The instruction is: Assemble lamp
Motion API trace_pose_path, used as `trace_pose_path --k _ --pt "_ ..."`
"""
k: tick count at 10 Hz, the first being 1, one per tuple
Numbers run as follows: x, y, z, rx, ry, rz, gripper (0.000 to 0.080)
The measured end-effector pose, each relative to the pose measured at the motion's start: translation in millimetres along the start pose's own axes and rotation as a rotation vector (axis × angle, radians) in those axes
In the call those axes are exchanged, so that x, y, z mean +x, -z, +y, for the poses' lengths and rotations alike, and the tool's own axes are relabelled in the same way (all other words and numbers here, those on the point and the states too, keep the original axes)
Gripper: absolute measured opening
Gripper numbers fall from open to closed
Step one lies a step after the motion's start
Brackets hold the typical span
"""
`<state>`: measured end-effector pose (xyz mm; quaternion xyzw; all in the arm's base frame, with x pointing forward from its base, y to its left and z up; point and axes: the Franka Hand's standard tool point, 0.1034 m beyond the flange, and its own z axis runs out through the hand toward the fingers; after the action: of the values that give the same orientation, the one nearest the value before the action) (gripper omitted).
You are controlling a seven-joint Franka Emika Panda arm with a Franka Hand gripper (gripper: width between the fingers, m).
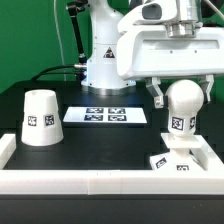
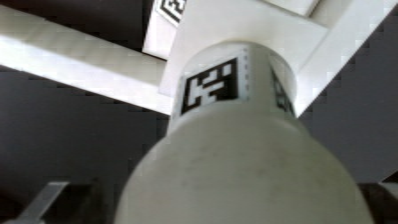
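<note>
one claw (image 1: pixel 181 97) spread wide, fingers (image 1: pixel 157 94) open either side of bulb (image 1: pixel 182 112), bulb standing on base (image 1: pixel 165 163)

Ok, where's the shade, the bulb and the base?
shade (image 1: pixel 40 108): exterior view, on its side wall above the tag.
bulb (image 1: pixel 183 97): exterior view, on the round ball.
base (image 1: pixel 172 162): exterior view, on its front between the tags.

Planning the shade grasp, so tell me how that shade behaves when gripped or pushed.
The shade looks like rigid plastic, so it probably won't flex. It stands on its wider end, so a push likely slides rather than tips it. Tapered walls may let a grip slip.
</note>
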<state>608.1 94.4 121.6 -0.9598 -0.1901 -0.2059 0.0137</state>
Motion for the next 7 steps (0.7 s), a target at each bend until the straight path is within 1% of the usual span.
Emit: trace_pose_path --k 1,5,6,7 --pt "-0.1 -0.1 0.0 0.000 0.000 0.000 0.0683" --pt "-0.4 -0.3 0.2 0.000 0.000 -0.001 0.0698" --pt "-0.5 1.5 1.0 0.000 -0.002 -0.002 0.0698" --pt "0.8 7.2 0.4 0.001 0.000 -0.003 0.0698"
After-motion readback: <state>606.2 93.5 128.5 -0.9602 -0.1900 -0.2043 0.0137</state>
